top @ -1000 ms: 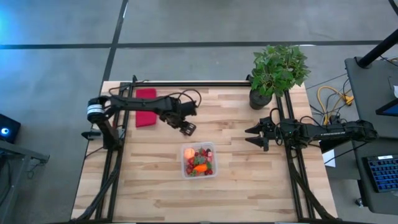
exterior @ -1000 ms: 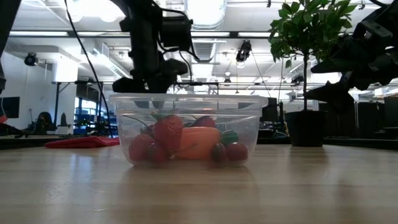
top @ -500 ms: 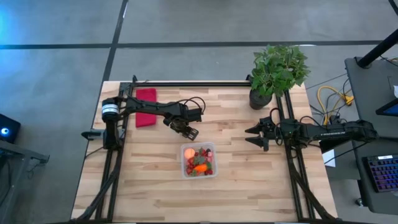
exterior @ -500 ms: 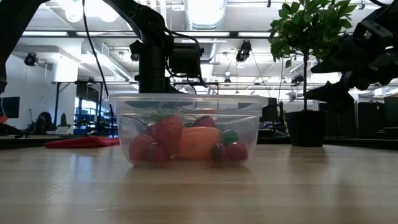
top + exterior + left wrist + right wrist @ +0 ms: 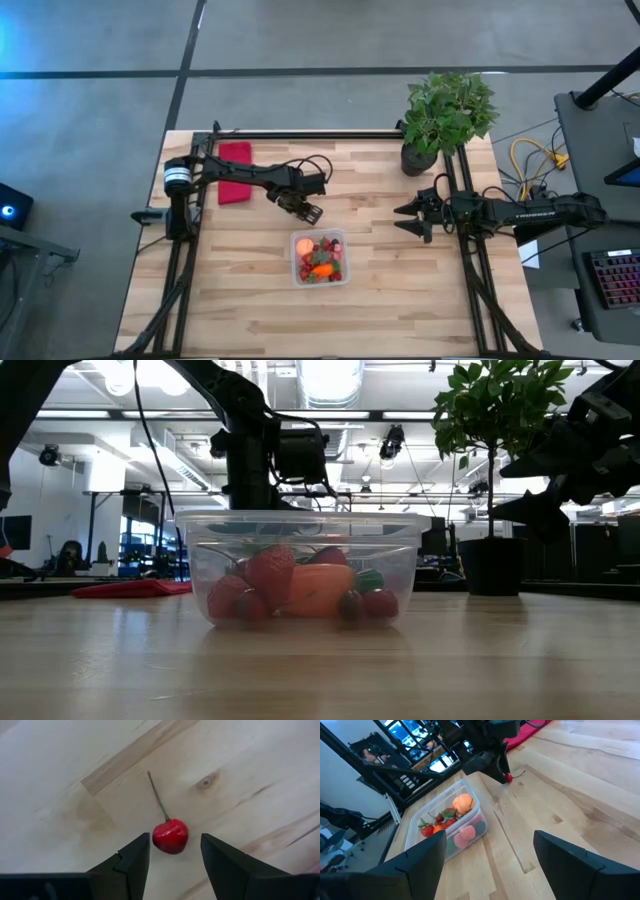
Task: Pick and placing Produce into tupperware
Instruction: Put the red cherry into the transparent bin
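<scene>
A red cherry [image 5: 170,835] with a thin stem lies on the wood just beyond the tupperware's far side. My left gripper [image 5: 305,210] [image 5: 175,839] is open over it, one finger on each side and a small gap to each. In the high view the gripper hides the cherry. The clear tupperware [image 5: 319,257] [image 5: 297,570] [image 5: 445,822] stands on the table. It holds red berries, an orange carrot [image 5: 318,588] and a pale orange round fruit [image 5: 303,245]. My right gripper [image 5: 405,218] [image 5: 490,855] waits open at the table's right side, pointing left.
A red cloth [image 5: 235,172] lies at the far left corner. A potted plant [image 5: 445,120] [image 5: 490,460] stands at the far right corner. Bare wood lies on the near side of the tupperware and between it and my right gripper.
My left arm swung at its base. Its gripper went down toward the table and slightly right, behind the tupperware. It has moved only slightly for the last half second. My right arm and the tupperware have stayed put.
</scene>
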{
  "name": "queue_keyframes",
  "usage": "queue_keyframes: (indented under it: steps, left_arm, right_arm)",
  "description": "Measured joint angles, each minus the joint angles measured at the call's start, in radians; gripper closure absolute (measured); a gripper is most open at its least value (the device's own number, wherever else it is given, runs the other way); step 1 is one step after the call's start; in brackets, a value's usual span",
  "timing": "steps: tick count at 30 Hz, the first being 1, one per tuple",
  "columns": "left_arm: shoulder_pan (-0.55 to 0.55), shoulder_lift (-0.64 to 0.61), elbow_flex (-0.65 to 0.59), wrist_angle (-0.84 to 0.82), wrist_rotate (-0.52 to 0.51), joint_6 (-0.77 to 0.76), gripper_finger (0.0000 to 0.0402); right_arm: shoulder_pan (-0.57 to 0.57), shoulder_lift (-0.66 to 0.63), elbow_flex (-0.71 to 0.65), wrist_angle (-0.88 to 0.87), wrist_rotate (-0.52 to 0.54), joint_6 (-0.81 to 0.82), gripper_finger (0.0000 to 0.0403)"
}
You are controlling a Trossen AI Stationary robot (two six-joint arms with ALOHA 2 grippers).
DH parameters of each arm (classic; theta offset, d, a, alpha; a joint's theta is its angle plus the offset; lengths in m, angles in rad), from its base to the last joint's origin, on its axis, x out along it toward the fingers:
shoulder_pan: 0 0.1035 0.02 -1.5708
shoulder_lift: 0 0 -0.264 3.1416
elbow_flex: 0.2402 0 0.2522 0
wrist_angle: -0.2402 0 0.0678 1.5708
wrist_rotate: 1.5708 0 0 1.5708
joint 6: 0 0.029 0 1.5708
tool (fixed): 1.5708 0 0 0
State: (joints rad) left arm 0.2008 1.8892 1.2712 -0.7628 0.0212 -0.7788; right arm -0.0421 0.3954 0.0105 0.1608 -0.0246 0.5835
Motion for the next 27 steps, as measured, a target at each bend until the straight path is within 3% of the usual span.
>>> queue_keyframes:
  steps: [14, 27]
  left_arm:
    - [0.0, 0.0, -0.033, 0.004, -0.052, 0.001, 0.0241]
    - [0.001, 0.0, -0.032, 0.05, -0.054, 0.019, 0.0306]
  right_arm:
    - [0.0, 0.0, 0.0, 0.0, 0.0, 0.0, 0.0106]
    - [0.0, 0.0, 0.0, 0.0, 0.0, 0.0, 0.0108]
